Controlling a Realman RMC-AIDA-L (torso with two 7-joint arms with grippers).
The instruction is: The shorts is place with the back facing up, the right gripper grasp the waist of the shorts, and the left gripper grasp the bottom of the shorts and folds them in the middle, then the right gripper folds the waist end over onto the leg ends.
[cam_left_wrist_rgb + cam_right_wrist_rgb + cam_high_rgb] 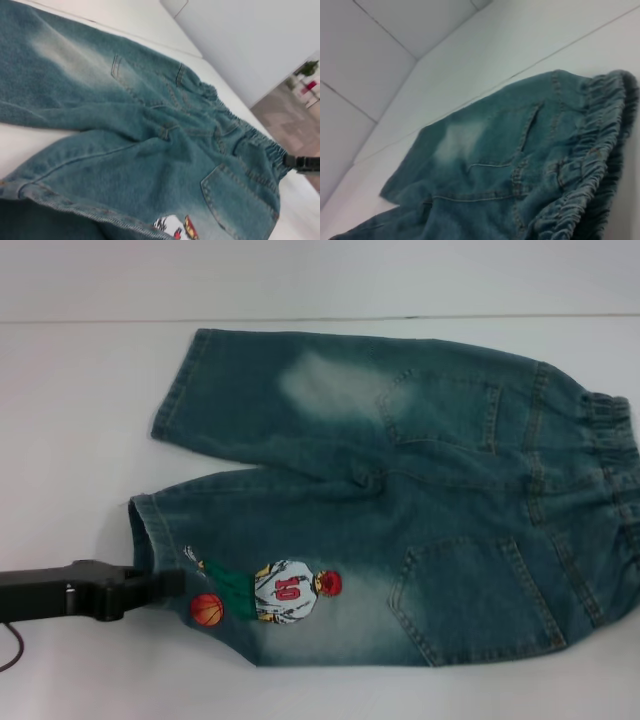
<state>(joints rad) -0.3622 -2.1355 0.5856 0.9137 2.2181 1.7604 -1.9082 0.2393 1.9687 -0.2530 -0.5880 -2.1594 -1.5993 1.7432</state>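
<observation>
Item: the shorts [400,500]; blue-green faded denim, spread flat on the white table [70,380], back side up; both patch pockets showing, one on the far half [440,410], one on the near half [480,600]; elastic waistband [620,500] gathered at the robot's right edge of the head view; legs pointing toward the robot's left, far leg and near leg parted by a wedge of bare table; pale faded patch on each leg.

Print: cartoon basketball player [285,592] in a white shirt numbered 10, on the near leg; orange ball [206,610] just beside the hem.

The bottom [145,530]: stitched hem of the near leg, at the left side of the garment; far leg hem [175,385] lying flat, apart from any gripper.

The left gripper [165,585]: black claw reaching in from the robot's left, low over the table; its tips meet the near leg hem just beside the ball; they are clamped on the cloth.

The right gripper [300,163]: seen only in the left wrist view, as a small black part at the waistband's edge; touching or just beside the elastic; fingers closed, most likely on the elastic; the right wrist view shows the waistband [600,150] close up, ruched and bunched.
</observation>
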